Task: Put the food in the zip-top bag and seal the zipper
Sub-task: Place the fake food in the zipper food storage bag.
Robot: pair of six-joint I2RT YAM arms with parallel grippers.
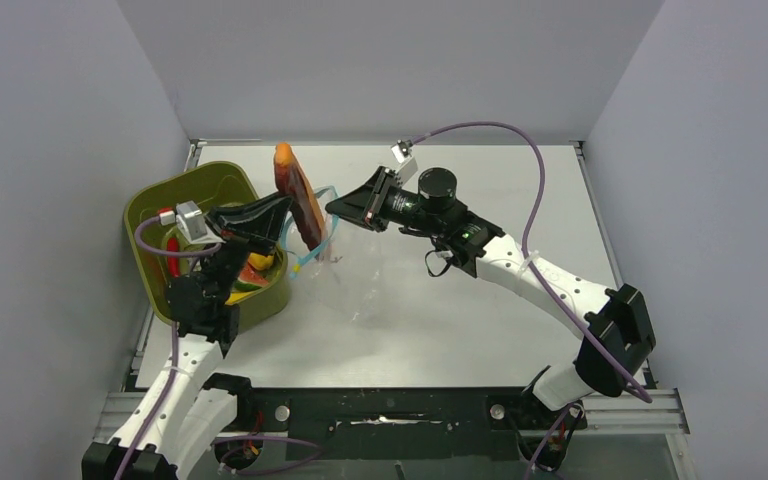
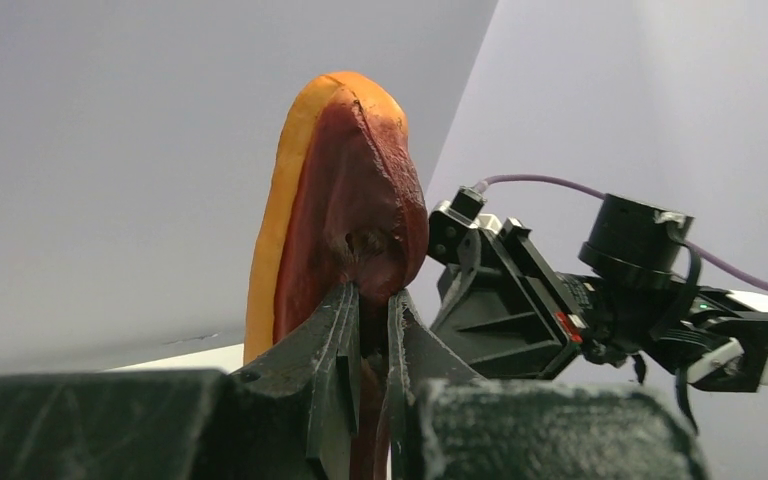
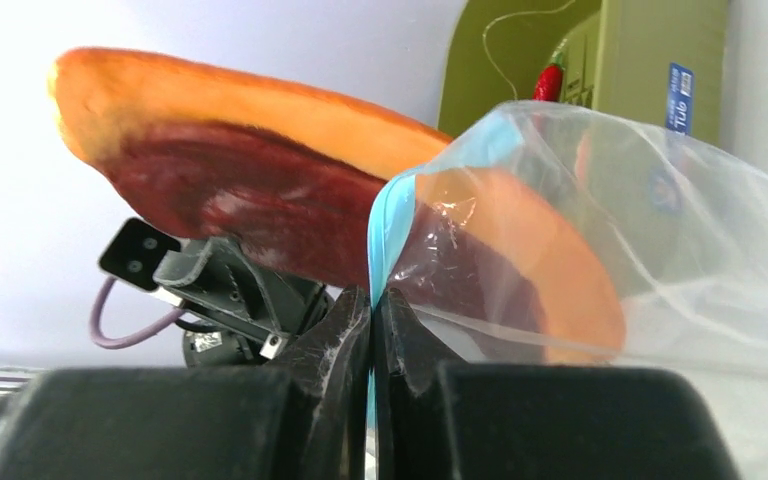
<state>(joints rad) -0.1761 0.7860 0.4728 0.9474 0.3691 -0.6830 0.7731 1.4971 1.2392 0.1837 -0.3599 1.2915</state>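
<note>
your left gripper has its jaws clamped on the middle of the orange-and-maroon slice. your right gripper is pinched tight on the blue zipper, lifting the clear bag above the table, left of its middle. the slice's far end shows through the film; inside the mouth or behind it, i cannot tell. keep the lip raised, steer the slice tip-first past the strip, and let go only once it is deep inside. more food waits in the bin by the left edge.

Left tool clamps upright orange-rimmed dark-red food slice; right arm close behind
</note>
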